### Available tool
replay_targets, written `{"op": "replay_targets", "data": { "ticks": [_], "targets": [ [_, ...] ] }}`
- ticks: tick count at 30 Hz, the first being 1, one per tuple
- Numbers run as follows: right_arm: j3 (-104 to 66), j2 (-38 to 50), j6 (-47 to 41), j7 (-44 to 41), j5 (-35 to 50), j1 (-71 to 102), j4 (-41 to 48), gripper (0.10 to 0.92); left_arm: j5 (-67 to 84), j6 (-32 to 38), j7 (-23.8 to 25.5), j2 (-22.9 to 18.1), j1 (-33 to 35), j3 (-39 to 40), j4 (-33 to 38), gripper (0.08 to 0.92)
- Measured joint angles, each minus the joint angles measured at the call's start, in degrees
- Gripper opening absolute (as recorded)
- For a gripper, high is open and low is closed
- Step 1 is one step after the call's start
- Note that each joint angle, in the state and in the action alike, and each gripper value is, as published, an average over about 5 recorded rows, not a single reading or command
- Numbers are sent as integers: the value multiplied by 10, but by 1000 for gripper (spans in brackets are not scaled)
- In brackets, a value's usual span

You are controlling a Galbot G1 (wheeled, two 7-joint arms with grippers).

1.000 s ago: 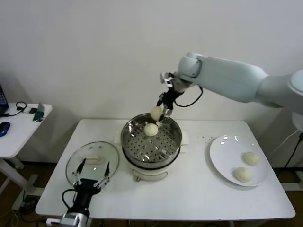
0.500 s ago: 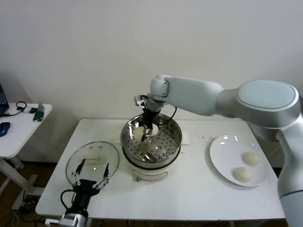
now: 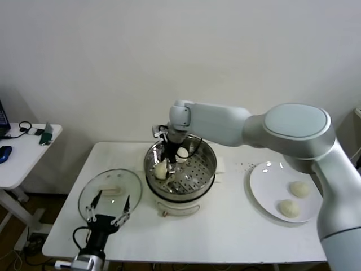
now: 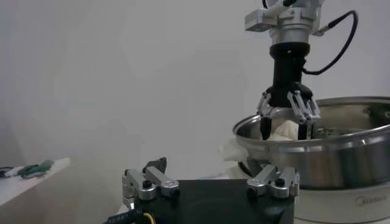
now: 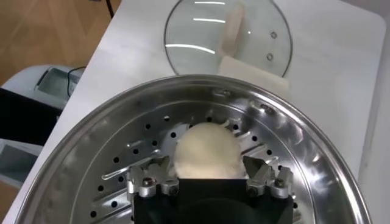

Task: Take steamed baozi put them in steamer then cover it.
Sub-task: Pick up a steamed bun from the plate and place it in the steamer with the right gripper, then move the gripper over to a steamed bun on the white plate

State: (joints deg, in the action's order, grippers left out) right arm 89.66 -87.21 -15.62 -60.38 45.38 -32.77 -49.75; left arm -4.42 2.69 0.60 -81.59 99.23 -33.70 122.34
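Two baozi [image 3: 161, 169] in steamer [image 3: 180, 166], two on plate [image 3: 265, 183]. Right gripper [image 3: 167, 162] opening around one; left gripper [image 3: 107, 210] spread near cover [image 3: 110, 192]

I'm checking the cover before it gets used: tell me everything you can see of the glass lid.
The cover is a round clear glass lid with a thin metal rim and a cream-white oblong handle at its centre. It lies flat on the white table, handle up, to the robot's left of the steamer. The left gripper hovers open at its near edge; nothing grips it.
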Motion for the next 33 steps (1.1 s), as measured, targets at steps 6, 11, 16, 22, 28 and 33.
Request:
{"op": "replay_targets", "data": {
  "ticks": [6,11,16,22,28,33],
  "targets": [
    [-4,13,3,-10,4,-14,-11,823,0,1,0,0,0,0,-2,823],
    [0,45,10,-24,7,-45,-39,823,0,2,0,-1,2,0,-3,823],
    [7,104,16,-38,-1,-84,-84,823,-1,2,-1,-3,3,1,-3,823],
    [12,204,19,-49,-34,-120,-143,823,-1,1,-1,-3,2,0,-3,823],
    [5,315,20,-41,-94,-123,-196,823,-1,0,-1,-4,1,-3,-5,823],
    [-10,406,14,-26,-153,-96,-233,823,-3,-3,-1,-8,0,-6,-6,823]
  ]
}}
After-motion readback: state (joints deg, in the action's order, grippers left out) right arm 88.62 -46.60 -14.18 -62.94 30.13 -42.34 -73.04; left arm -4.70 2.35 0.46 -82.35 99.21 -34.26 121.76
